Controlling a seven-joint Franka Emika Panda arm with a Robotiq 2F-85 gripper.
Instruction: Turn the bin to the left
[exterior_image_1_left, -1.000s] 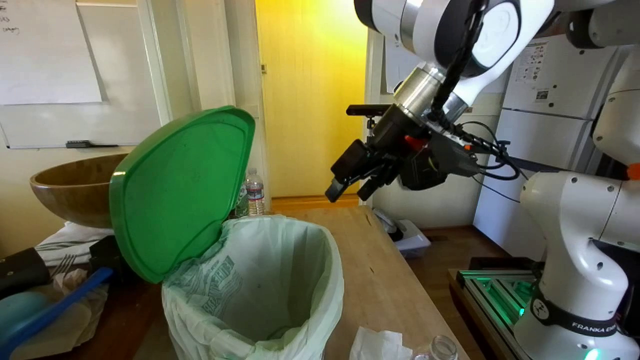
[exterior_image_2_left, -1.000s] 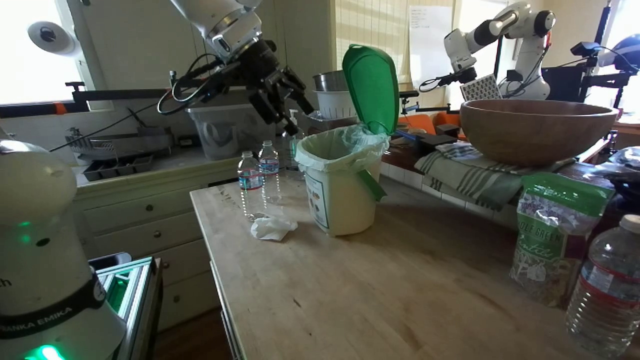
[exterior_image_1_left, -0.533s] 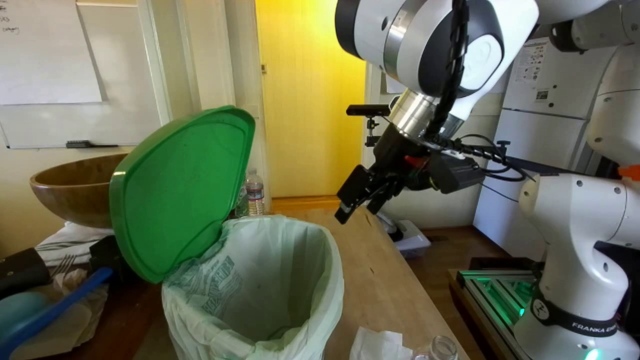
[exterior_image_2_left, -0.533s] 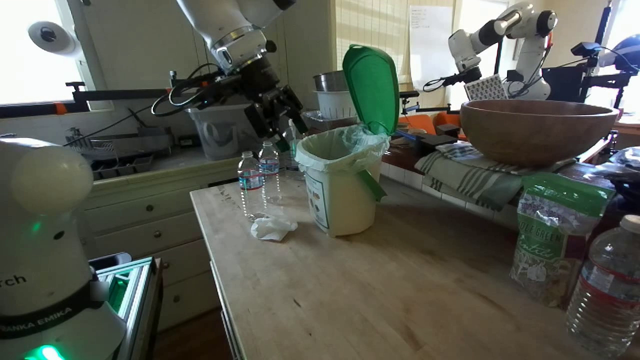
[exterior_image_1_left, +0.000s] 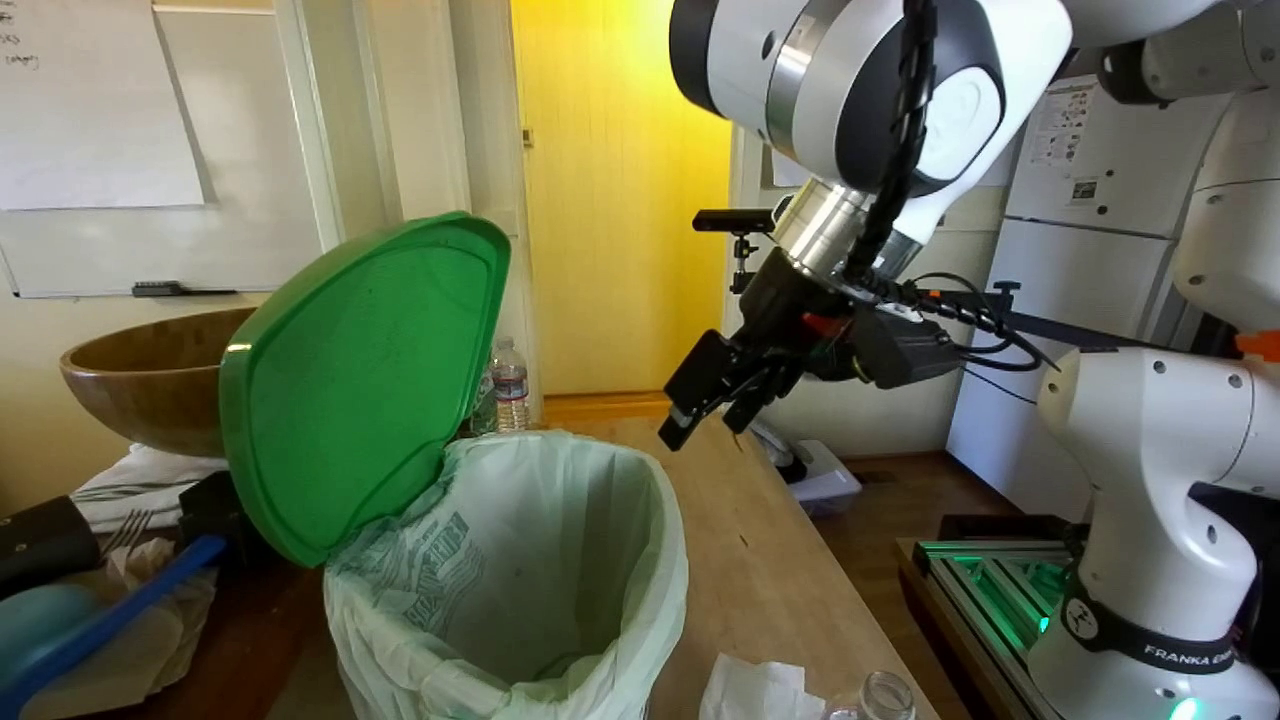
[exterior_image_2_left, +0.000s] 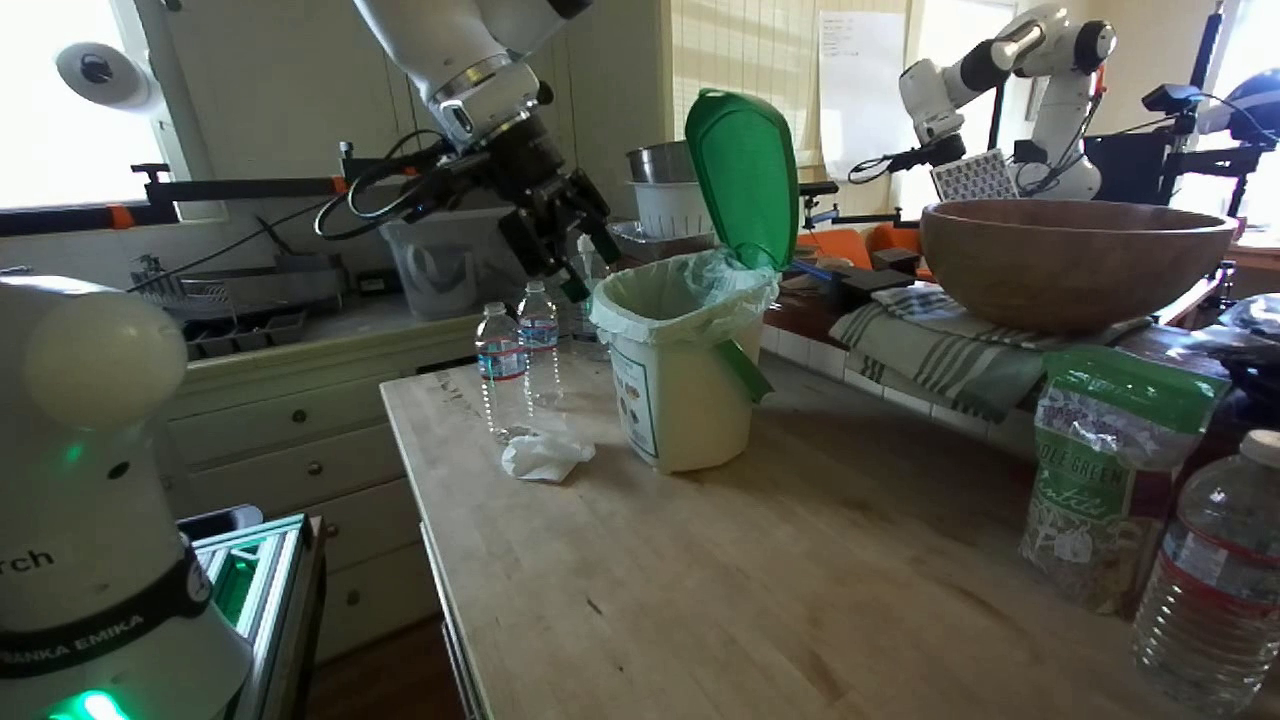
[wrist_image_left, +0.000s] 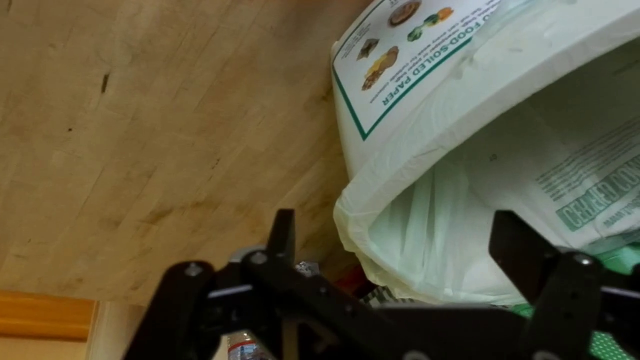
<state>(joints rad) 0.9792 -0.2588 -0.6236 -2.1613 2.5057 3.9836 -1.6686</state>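
The bin stands upright on the wooden table with its rounded bright green lid raised open. A whitish liner bag folds over its rim. Its pale body with a printed label and a green handle shows in an exterior view, the lid tilted up at its back. My gripper is open and empty, pointing down at a slant near rim height. In the other outside picture the gripper is close to the rim. In the wrist view the gripper has its fingers wide apart, the bin's rim showing between them; contact cannot be told.
Water bottles and a crumpled paper stand beside the bin. A wooden bowl rests on a striped towel behind the table. A snack bag and another bottle are near the front right.
My gripper has moved down towards the level of the bin's rim, mostly in the first half second, with only a slight shift since. The bin and its lid have not moved.
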